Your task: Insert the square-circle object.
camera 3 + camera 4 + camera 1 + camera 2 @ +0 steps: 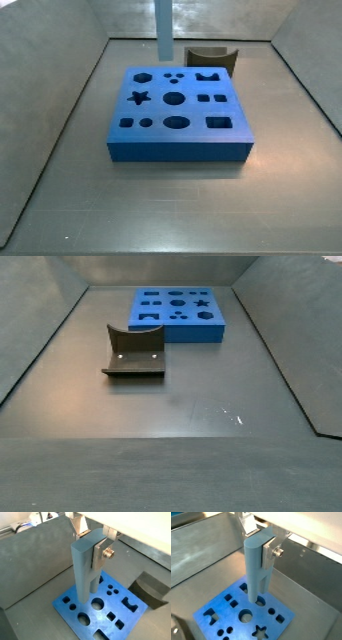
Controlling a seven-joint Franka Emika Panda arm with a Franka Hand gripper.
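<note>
My gripper (92, 544) is shut on the top end of the square-circle object (87, 567), a long pale-blue piece of two joined rods, and holds it upright. The gripper (261, 543) and the piece (256, 569) show in both wrist views. The piece's lower end hangs over the blue block with shaped holes (123, 614), close to a round hole; I cannot tell whether it touches. In a side view the piece (164, 30) comes down from the top edge behind the block (154, 110), and the gripper is out of view. In a side view the block (187, 334) shows without the piece.
A brown notched block (134, 356) stands on the grey floor beside the blue block; it also shows in a wrist view (153, 592) and in a side view (210, 58). Grey walls enclose the floor on all sides.
</note>
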